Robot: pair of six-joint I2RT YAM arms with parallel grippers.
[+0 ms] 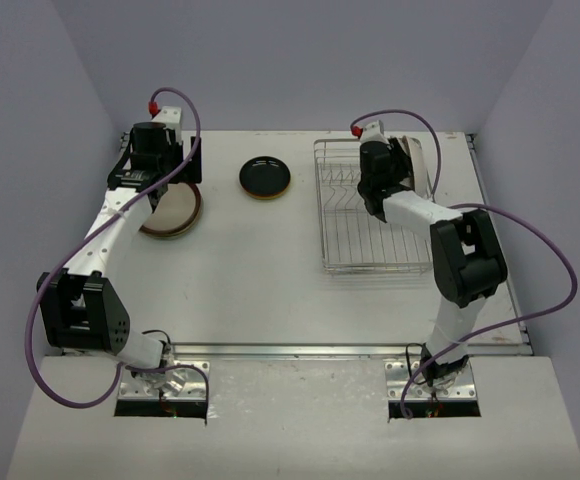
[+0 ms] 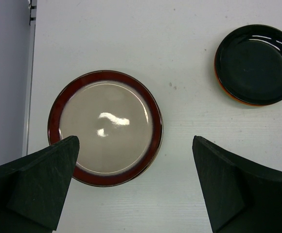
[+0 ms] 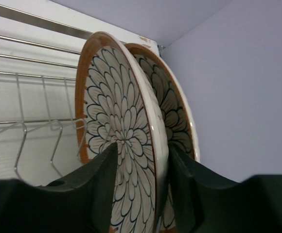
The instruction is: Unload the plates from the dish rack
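Two upright in rack (image 3: 34, 126), at its far right: front plate (image 3: 124, 145) and rear plate (image 3: 172, 104), both flower-patterned | right gripper (image 3: 141, 160) straddles front plate, one finger each side; clamped or not, cannot tell | left gripper (image 2: 135, 141) spread wide above brown-rimmed plate (image 2: 104, 127), flat on table (image 2: 180, 194) | black plate (image 2: 256, 63) nearby, apart

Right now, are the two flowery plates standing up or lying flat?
Standing up. Both flowery plates stand on edge in the dish rack, side by side.
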